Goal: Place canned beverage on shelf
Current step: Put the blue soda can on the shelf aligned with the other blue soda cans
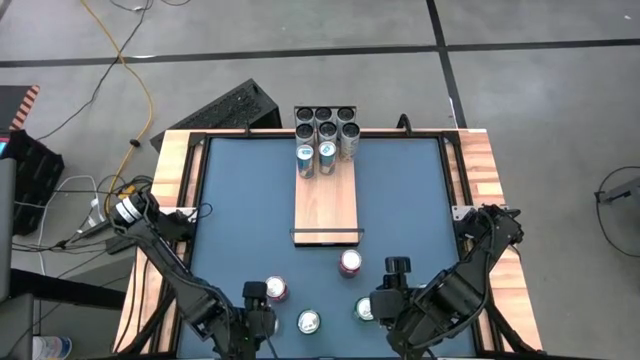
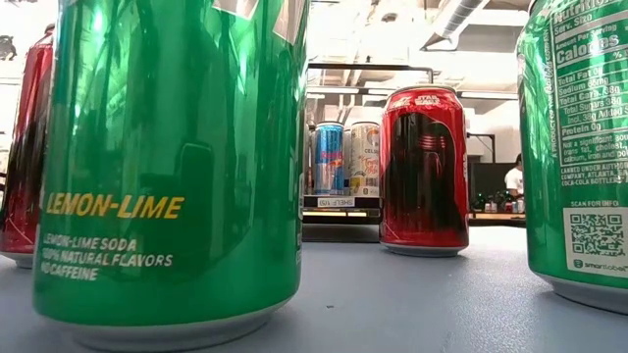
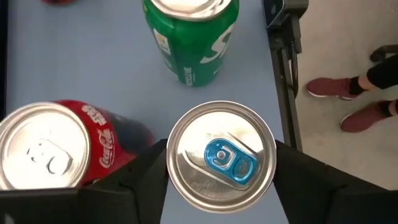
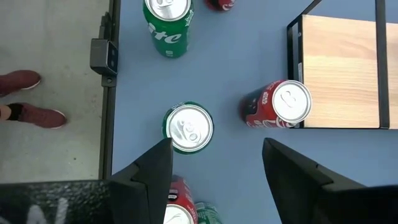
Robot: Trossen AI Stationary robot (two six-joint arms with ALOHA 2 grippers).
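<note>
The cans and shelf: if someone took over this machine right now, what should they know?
Left end effector closing on a blue-tab can near the table's front edge.
Right end effector open, empty, beside a green can.
Shelf holds a cluster of cans at its far end; the rest is bare.
Under way: grasp.
To do: carry this can to the shelf.

I see a yellow cable [image 1: 137, 95] and a black keyboard-like panel [image 1: 222, 108] on the floor, someone's red shoes [image 3: 360, 104] beside my table [image 1: 400, 210].
</note>
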